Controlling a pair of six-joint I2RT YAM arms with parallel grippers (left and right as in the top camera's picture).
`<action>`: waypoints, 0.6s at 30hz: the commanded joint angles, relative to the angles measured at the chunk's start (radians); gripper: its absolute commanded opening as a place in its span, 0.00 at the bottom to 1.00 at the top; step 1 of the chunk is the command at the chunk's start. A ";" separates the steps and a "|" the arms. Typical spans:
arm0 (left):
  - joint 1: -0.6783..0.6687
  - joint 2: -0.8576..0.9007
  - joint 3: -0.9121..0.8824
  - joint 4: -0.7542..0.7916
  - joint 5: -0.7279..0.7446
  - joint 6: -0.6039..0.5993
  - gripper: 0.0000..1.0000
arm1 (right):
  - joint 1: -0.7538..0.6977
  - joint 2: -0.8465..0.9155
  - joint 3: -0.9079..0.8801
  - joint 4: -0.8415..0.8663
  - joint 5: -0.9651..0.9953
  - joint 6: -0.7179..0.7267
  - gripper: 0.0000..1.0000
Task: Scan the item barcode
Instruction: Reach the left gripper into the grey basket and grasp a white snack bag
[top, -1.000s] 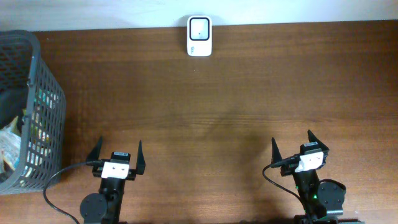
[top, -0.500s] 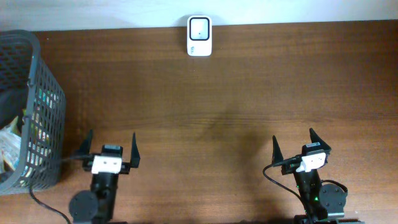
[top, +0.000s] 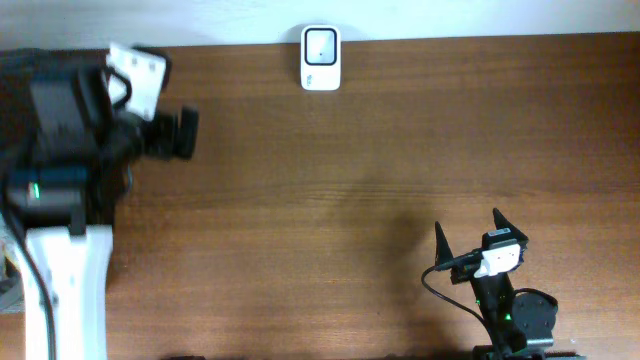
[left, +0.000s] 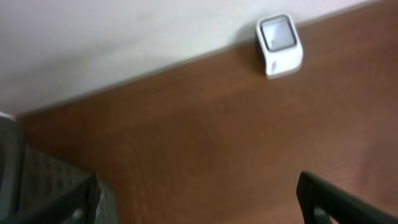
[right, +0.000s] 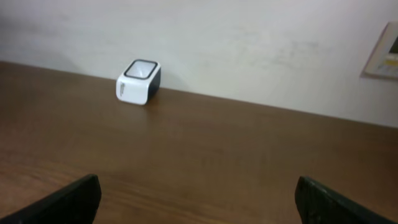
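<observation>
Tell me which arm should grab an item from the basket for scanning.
Left. The left end effector hangs open over the table's left side, with the basket rim close beside it. The right end effector sits open at the near right corner, across the table from the basket.

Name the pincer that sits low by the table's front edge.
The right pincer: it sits low, open and empty, at the front right. The left arm stands high over the left side, close to the overhead camera.
</observation>
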 joint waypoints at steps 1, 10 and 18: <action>0.003 0.119 0.159 -0.081 0.076 0.012 0.99 | 0.000 0.001 0.100 -0.080 -0.017 0.008 0.99; 0.003 0.150 0.158 -0.061 0.073 0.012 0.99 | 0.000 0.391 0.447 -0.201 -0.109 0.007 0.99; 0.148 0.150 0.159 -0.041 -0.113 -0.368 0.99 | 0.000 1.047 1.095 -0.700 -0.136 0.008 0.99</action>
